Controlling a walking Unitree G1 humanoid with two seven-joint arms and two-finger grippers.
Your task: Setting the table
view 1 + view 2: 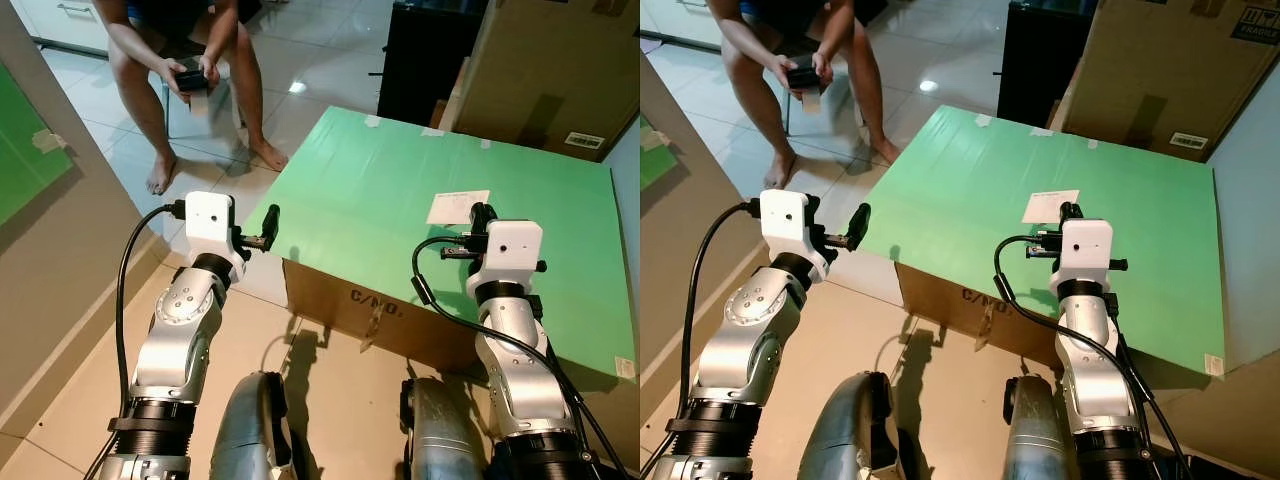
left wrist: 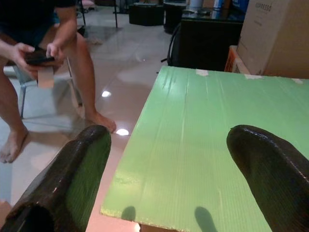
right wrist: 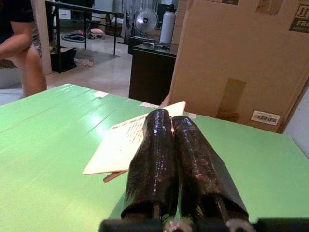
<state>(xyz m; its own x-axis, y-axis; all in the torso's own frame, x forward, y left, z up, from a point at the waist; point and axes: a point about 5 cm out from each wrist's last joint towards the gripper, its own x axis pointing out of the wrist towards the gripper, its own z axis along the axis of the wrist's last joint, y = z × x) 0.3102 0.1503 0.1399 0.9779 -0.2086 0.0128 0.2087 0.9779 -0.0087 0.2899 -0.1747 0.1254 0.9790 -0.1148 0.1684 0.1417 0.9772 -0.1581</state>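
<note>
From the head cameras there's one flat green corrugated sheet (image 1: 400, 190) lying on a brown cardboard box (image 1: 345, 310) as a table, taped at its far edge. One white card (image 1: 457, 207) is held up above it, rectangular, long axis running roughly left to right, in the right gripper (image 1: 482, 214). The left gripper (image 1: 270, 222) hovers at the sheet's near-left corner. A person sits on a stool on the glossy tiled floor (image 1: 300, 95) beyond, both hands on a dark device (image 1: 190, 78). Left wrist view: two chunky glossy black fingers (image 2: 72, 179) spread wide, nothing between them (just green sheet ahead). Right wrist view: both fingers (image 3: 154, 159) pressed together, holding the card right at their tips, printed lines on it, something thin peeking out under its near edge.
</note>
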